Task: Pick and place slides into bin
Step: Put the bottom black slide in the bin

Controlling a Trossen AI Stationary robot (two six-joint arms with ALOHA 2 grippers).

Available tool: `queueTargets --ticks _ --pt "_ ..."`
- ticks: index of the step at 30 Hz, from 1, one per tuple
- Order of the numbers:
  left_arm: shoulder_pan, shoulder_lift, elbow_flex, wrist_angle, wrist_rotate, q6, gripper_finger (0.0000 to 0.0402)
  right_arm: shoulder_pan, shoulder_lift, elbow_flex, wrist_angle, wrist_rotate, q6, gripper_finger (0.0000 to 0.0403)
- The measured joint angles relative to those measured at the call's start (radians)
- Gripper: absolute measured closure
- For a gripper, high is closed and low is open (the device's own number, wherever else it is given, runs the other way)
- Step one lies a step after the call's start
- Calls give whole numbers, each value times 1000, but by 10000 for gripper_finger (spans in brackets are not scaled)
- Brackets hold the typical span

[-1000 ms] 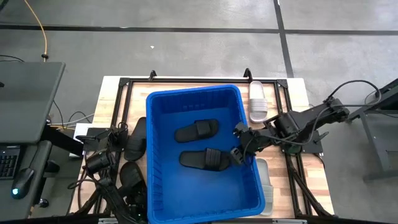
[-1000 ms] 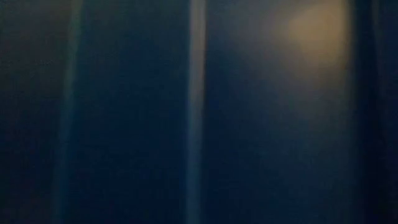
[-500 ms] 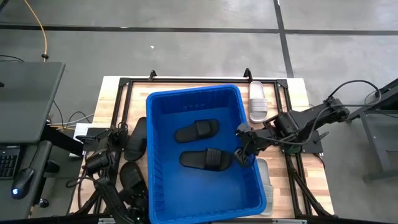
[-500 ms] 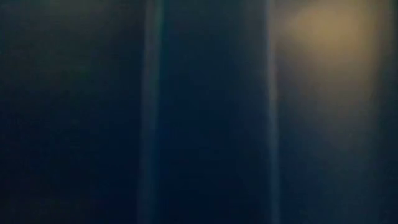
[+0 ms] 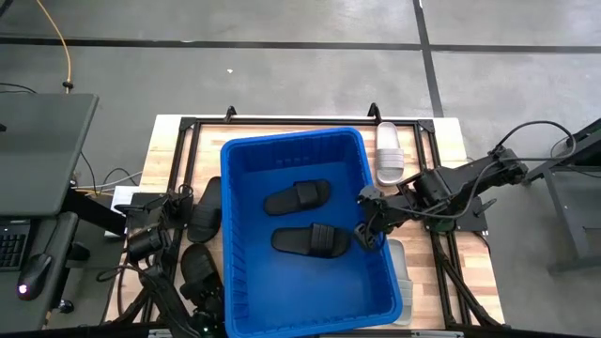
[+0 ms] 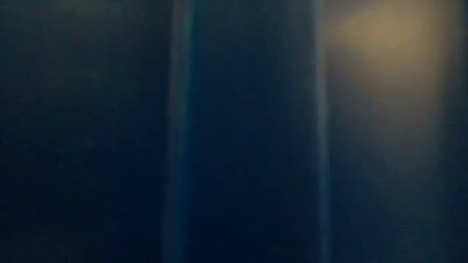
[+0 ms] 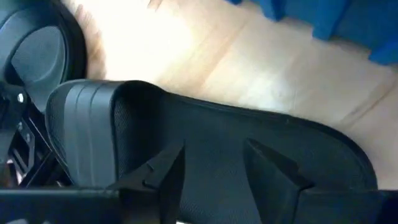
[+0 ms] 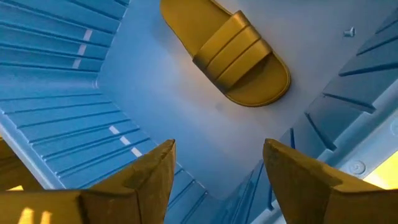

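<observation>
Over the bin's right rim the right tool hangs released above two black slides; left tool unclear.

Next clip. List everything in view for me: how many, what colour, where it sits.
bin: one, bright blue, mid-table.
binned slides: two, black, on the bin's floor.
loose black slides: at least two, black, on the table left of the bin.
white slides: two, pale, right of the bin, one far, one near.
table: one, pale wood.
left gripper: open, just above a loose black slide.
right gripper: open, empty, inside the bin's right side.
</observation>
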Motion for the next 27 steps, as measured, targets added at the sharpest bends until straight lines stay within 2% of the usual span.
queueTargets --ticks 5,9,12,17,23,27 --pt "-2 -18 -15 0 -17 46 265 6 0 0 -1 -1 30 171" --pt "-5 -56 -56 2 17 86 274 7 0 0 -1 4 35 171" --pt "-28 -90 -120 2 25 47 277 6 1 0 3 8 41 171" --pt "-71 -148 -243 4 114 -40 277 7 1 0 10 10 63 171" --pt "-71 -150 -224 0 32 -50 277 6 1 0 14 11 64 171" --pt "-54 -150 -213 0 36 -28 277 6 2 0 18 11 69 171"
